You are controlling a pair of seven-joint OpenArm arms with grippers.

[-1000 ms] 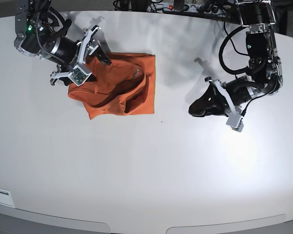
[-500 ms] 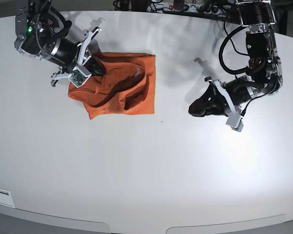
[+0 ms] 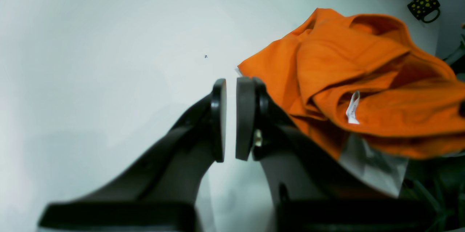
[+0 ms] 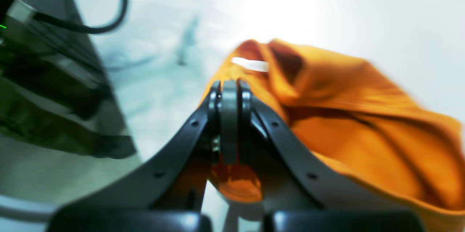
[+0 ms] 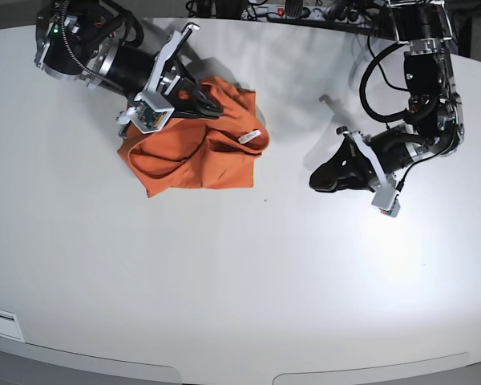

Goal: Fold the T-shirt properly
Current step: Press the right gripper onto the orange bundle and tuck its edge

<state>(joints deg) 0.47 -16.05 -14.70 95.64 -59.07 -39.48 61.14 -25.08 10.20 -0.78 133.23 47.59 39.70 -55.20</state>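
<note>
**Desk:** Where does your T-shirt lie?

**Caption:** On the white table, toward the far left of the base view. You see it bunched and partly folded, an upper layer lifted and rolled over near the right gripper. A white label shows on the roll's right end.

**Desk:** And your right gripper's jaws?

**Caption:** Pressed together, with orange cloth pinched between them. The right wrist view shows the fabric running from the clamped pads out to the right, and orange showing below the pads too.

**Desk:** Your left gripper?

**Caption:** It sits well apart from the shirt, on the right side of the base view, high over bare table. In the left wrist view its two pads stand nearly parallel with only a narrow slit between them, holding nothing. The shirt lies beyond them, label facing the camera.

**Desk:** Anything else?

**Caption:** A dark mug with yellow dots at the far edge.
</note>
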